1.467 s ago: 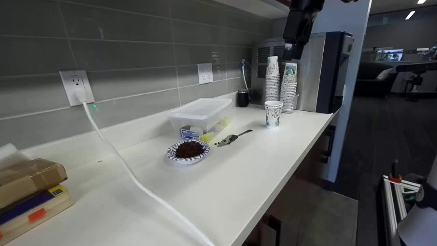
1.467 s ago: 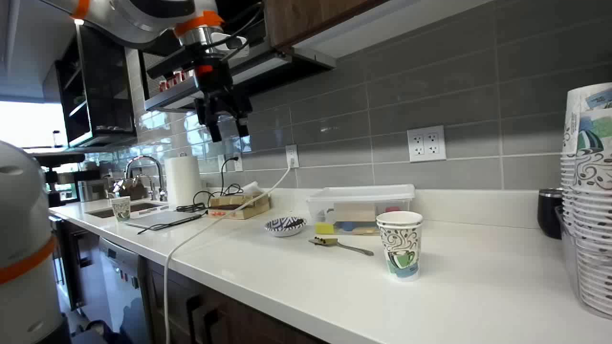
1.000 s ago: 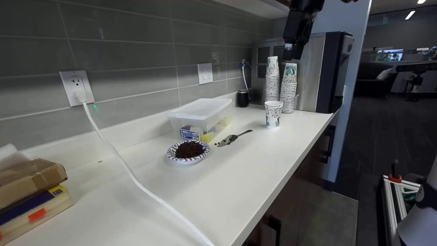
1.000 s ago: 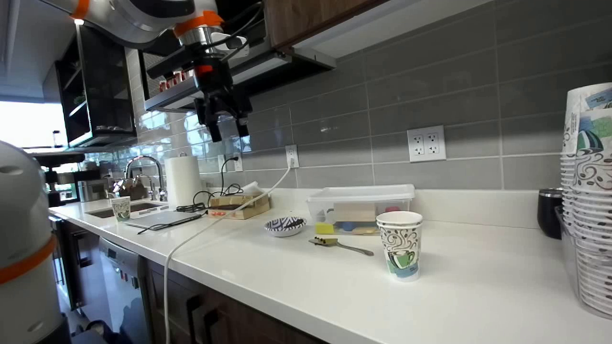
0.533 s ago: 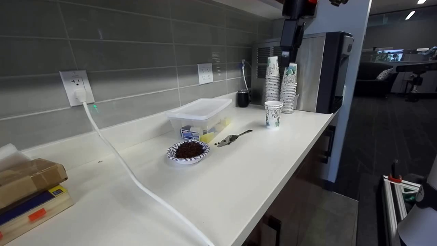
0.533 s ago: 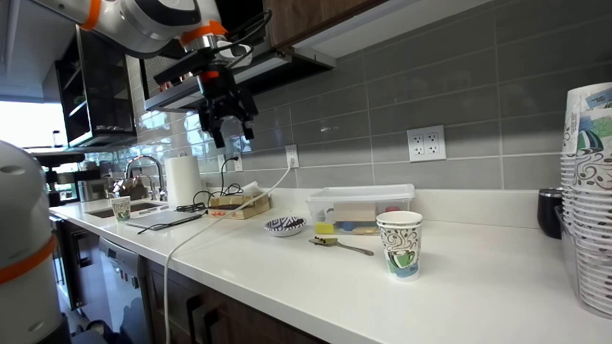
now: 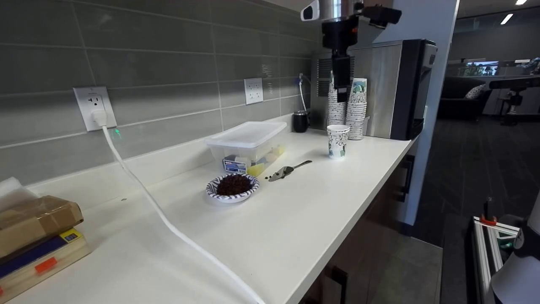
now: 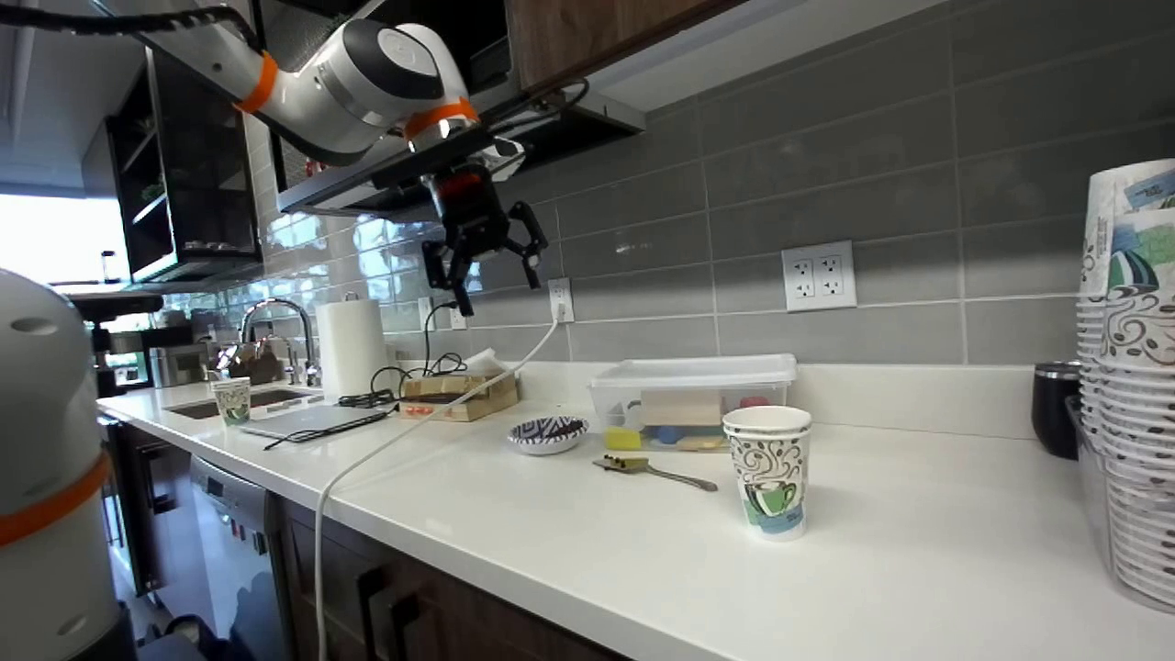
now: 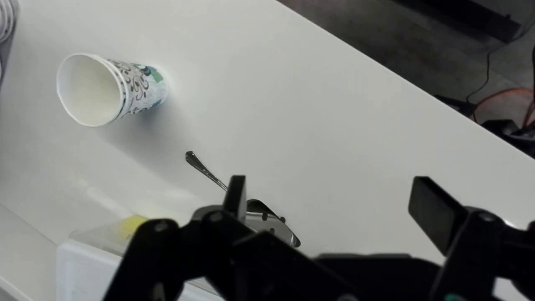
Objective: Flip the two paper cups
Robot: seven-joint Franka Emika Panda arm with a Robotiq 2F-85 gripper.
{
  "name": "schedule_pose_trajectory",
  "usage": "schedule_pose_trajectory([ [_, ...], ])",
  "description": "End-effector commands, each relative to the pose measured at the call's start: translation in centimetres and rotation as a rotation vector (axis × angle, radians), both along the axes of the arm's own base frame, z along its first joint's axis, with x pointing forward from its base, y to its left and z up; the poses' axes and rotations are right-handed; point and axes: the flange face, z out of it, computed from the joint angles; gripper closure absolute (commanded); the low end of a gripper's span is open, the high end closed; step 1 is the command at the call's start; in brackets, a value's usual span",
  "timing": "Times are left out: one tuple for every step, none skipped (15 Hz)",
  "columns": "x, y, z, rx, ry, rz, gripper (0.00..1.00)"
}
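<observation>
two paper cups (image 8: pixel 769 477) stand nested on a crowded counter (image 8: pixel 918 560)

the pair sits upright, mouths up, one inside the other, well apart from the gripper (image 9: pixel 330 205). that hangs above the counter with its jaws spread wide, bare white surface showing between them and nothing in its hold. in the wrist view one of its fingers (image 9: pixel 235 195) covers part of a metal server (image 8: pixel 633 465), whose handle points toward the cups. a lidded plastic box (image 8: pixel 693 372) stands near the server, on the wall side, and a patterned bowl (image 8: pixel 540 444) with dark contents (image 7: pixel 233 185) is near the box's end. past the bowl, a white cable (image 7: pixel 168 223) runs from an outlet (image 7: pixel 95 105) across the counter and over its front edge. beyond the cups rise two tall cup stacks (image 7: pixel 356 116), near a steel machine (image 7: pixel 379 88) and a black tumbler (image 7: pixel 300 122); in an exterior view the gripper hides part of one stack.
</observation>
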Motion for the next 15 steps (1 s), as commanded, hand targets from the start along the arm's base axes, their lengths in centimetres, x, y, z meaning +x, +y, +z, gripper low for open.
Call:
schedule_pose_trajectory([
  [4.5, -0.2, -2.1, -0.103, 0.079, 0.152, 0.00],
  [5.5, -0.2, -2.9, -0.130, 0.096, 0.183, 0.00],
  [6.6, -0.2, -3.9, -0.156, 0.111, 0.212, 0.00],
  [7.5, -0.1, -4.7, -0.181, 0.119, 0.236, 0.00],
  [8.5, 0.1, -5.8, -0.208, 0.128, 0.259, 0.00],
  [9.5, 0.2, -6.9, -0.236, 0.132, 0.281, 0.00],
  [10.3, 0.4, -8.0, -0.266, 0.133, 0.306, 0.00],
  [11.1, 0.5, -9.2, -0.295, 0.138, 0.336, 0.00],
  [11.9, 0.6, -10.2, -0.327, 0.141, 0.363, 0.00],
  [12.6, 0.6, -11.3, -0.359, 0.142, 0.388, 0.00],
  [13.2, 0.4, -12.3, -0.389, 0.146, 0.409, 0.00],
  [13.8, 0.3, -13.2, -0.420, 0.150, 0.425, 0.00],
  [14.3, 0.0, -14.2, -0.451, 0.153, 0.439, 0.00],
  [14.6, -0.3, -15.1, -0.477, 0.163, 0.447, 0.00],
  [14.8, -0.6, -15.9, -0.509, 0.171, 0.454, 0.00],
])
